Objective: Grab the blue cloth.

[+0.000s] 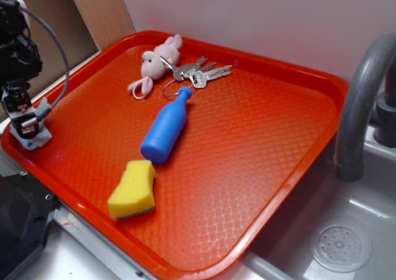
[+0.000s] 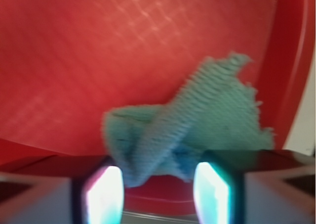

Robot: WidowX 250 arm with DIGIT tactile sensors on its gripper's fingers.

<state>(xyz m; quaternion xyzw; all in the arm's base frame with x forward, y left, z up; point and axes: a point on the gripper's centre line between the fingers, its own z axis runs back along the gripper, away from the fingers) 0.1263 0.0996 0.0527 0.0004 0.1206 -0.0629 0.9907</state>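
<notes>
The blue cloth (image 1: pixel 36 141) is a small pale grey-blue rag lying crumpled at the left edge of the red tray (image 1: pixel 266 144), just inside the rim. My gripper (image 1: pixel 25 127) hangs right over it, low to the tray. In the wrist view the blue cloth (image 2: pixel 207 115) fills the middle with pointed folds, and one fold reaches down between my fingers. My gripper (image 2: pixel 157 189) is open, the two fingers wide apart with red tray showing in the gap below the fold. The view is blurred.
A bright blue plastic bottle (image 1: pixel 164 128) lies mid-tray, with a yellow sponge (image 1: pixel 133 189) nearer the front. A pink plush toy (image 1: pixel 158 60) and keys (image 1: pixel 201 73) sit at the back. A grey faucet (image 1: pixel 359 107) and sink drain (image 1: pixel 340 246) are to the right.
</notes>
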